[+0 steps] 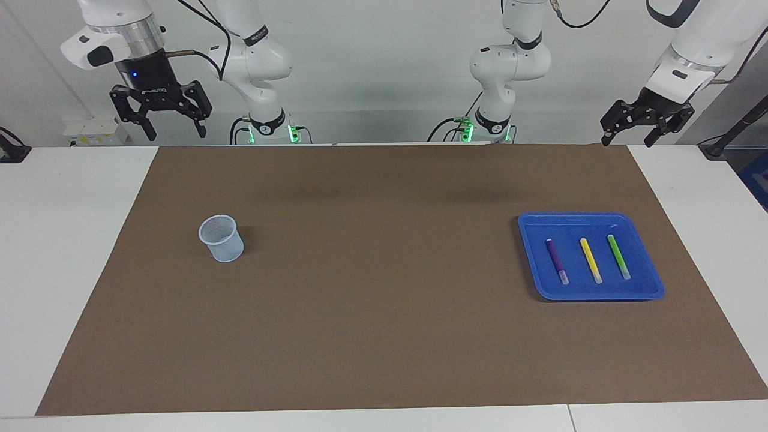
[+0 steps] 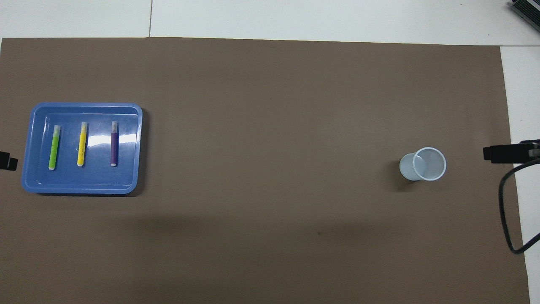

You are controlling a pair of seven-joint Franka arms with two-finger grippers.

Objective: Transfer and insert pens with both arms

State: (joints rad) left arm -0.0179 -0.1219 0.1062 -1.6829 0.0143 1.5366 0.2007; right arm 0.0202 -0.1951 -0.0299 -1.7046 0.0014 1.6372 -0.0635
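Blue tray (image 1: 651, 287), at three o'clock on the brown mat (image 1: 384, 336), holding purple pen (image 1: 556, 260), yellow pen (image 1: 590, 260) and green pen (image 1: 618, 256) side by side (spaced for picking), mesh cup (image 1: 221, 238) at nine o'clock; left gripper (image 1: 647, 127) and right gripper (image 1: 161, 115) raised, jaws spread, empty.

On the worktop (image 1: 78, 240) lies a brown mat (image 1: 384, 324). At about three o'clock on it sits a blue tray (image 1: 651, 293) holding a purple pen (image 1: 555, 258), a yellow pen (image 1: 590, 258) and a green pen (image 1: 617, 254), side by side and apart. At nine o'clock stands a pale mesh cup (image 1: 222, 239). The right pincer (image 1: 175, 129) hangs spread at eleven o'clock, the left pincer (image 1: 626, 140) spread at one o'clock, both empty.
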